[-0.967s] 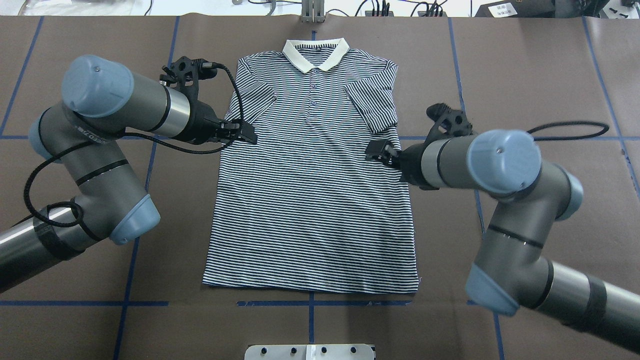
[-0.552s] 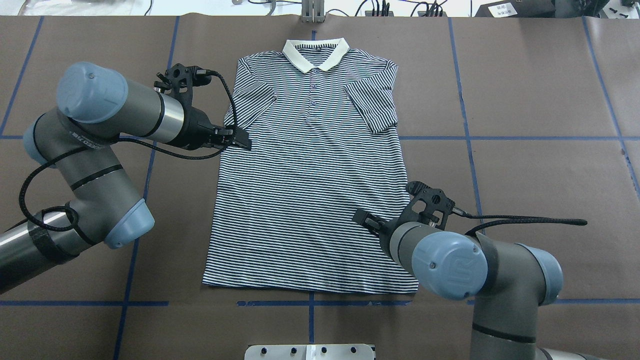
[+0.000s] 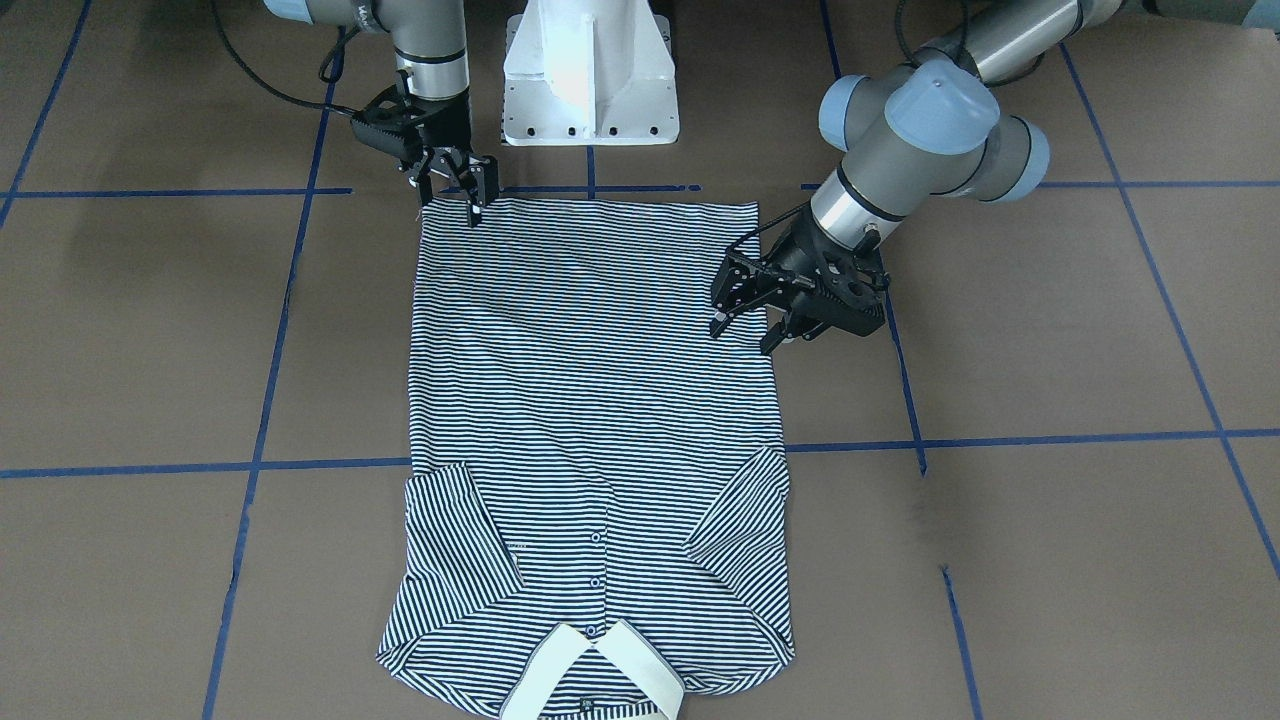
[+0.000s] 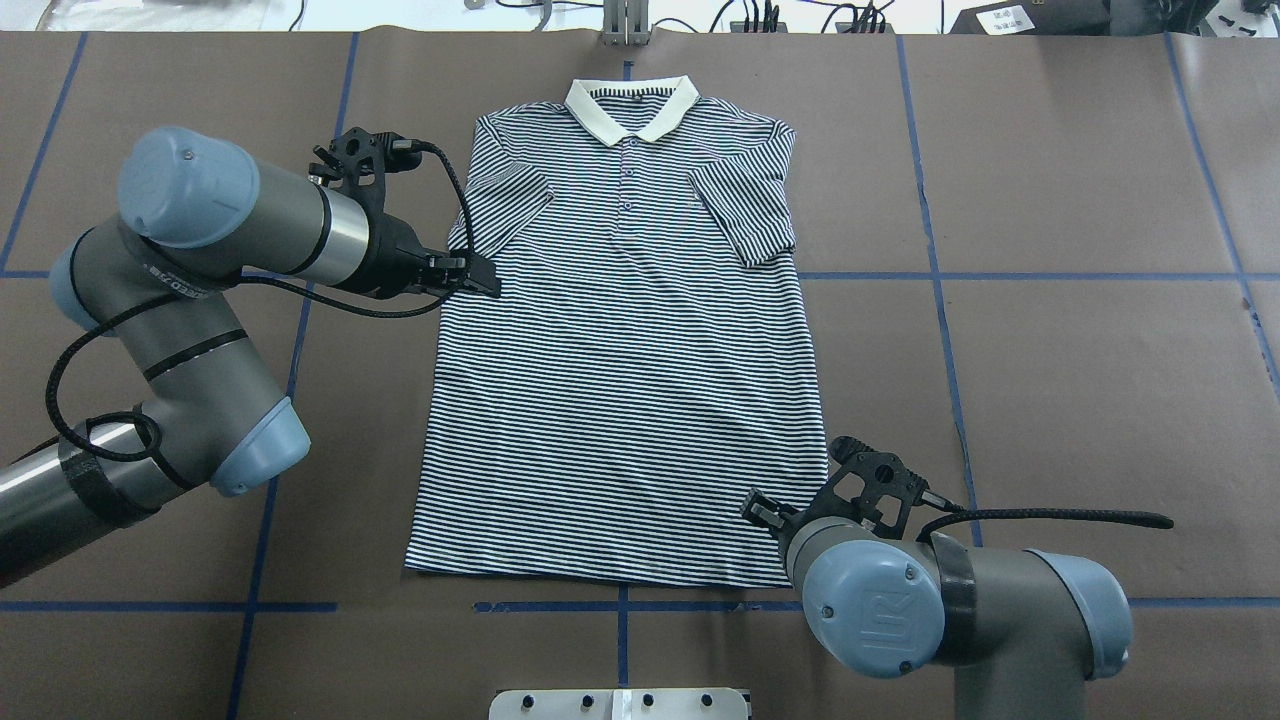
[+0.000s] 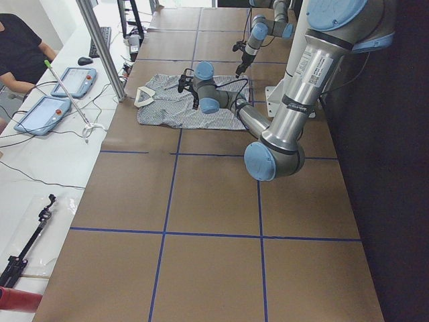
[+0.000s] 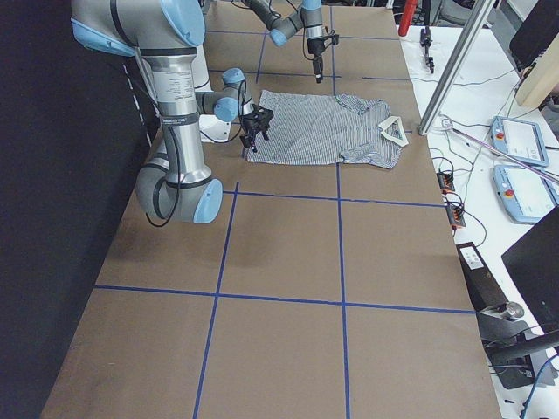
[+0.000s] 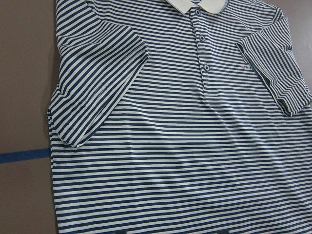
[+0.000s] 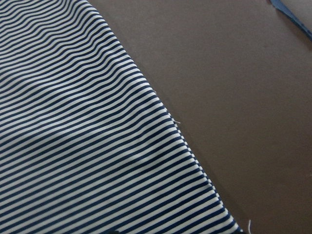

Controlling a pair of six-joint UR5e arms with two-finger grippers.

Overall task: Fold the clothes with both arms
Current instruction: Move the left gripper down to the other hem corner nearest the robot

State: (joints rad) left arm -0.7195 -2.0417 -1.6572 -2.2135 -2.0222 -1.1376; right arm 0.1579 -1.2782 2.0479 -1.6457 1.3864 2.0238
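The navy-and-white striped polo shirt [image 4: 620, 380] lies flat on the brown table, face up. Its cream collar [image 4: 631, 105] points away from the robot, and both short sleeves are folded in over the chest. My left gripper [image 3: 743, 335] hovers open over the shirt's side edge, just below the folded sleeve [image 4: 505, 215]. My right gripper [image 3: 452, 203] is open above the hem corner nearest the robot. The left wrist view shows the chest, buttons and label [image 7: 245, 66]. Only the hem corner [image 8: 195, 185] and bare table show in the right wrist view. Neither gripper holds cloth.
Blue tape lines [image 4: 1000, 276] grid the brown table cover. The white pedestal base [image 3: 590, 75] stands just behind the hem. A metal bracket [image 4: 625, 25] sits at the far edge. Beyond that edge is a white side table with tablets [image 5: 70, 80] and a seated person [image 5: 20, 47].
My right arm swung back from the shirt's mid side toward the robot and now sits over the hem corner. My left gripper drew back slightly, then stayed still.
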